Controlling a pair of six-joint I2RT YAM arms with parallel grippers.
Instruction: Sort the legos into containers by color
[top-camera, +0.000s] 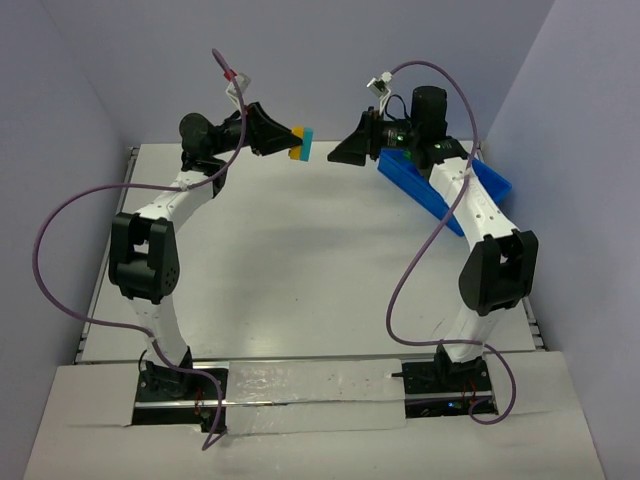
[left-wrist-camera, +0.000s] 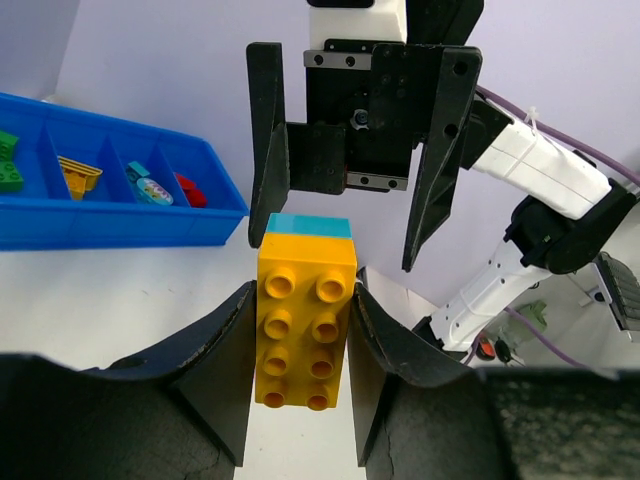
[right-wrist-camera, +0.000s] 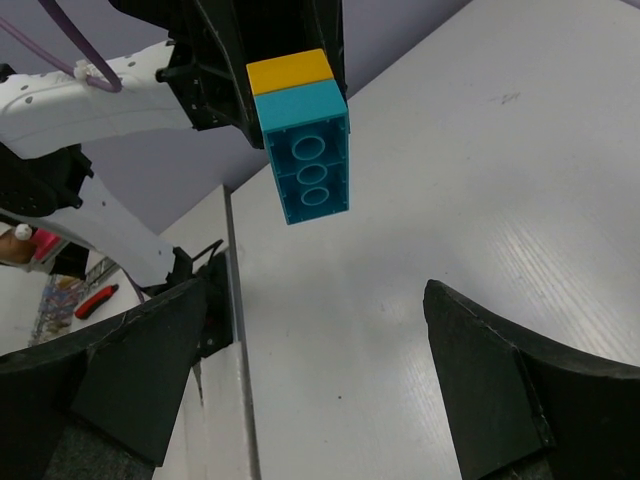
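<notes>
My left fingers (top-camera: 283, 140) are clamped on a two-brick stack, held up in the air over the far part of the table (top-camera: 300, 260). They pinch the long sides of the yellow brick (left-wrist-camera: 300, 330), studs facing my left wrist camera. The light blue brick (right-wrist-camera: 308, 150) is stuck on the yellow one's far end, sticking out past my fingertips, with its hollow underside showing in the right wrist view. My right fingers (top-camera: 345, 150) are spread wide with nothing in them. They point straight at the stack's blue end from the other side, close but not touching, with a gap visible from the top. The blue bin (top-camera: 490, 180) sits at the far right of the table, partly under my right arm, and looks tilted from above. The left wrist view shows its divided compartments: a green brick (left-wrist-camera: 8, 165) in one, a yellow piece (left-wrist-camera: 78, 175) in the next, a light blue piece (left-wrist-camera: 148, 187) after that, and a red brick (left-wrist-camera: 190, 190) in the end one.
</notes>
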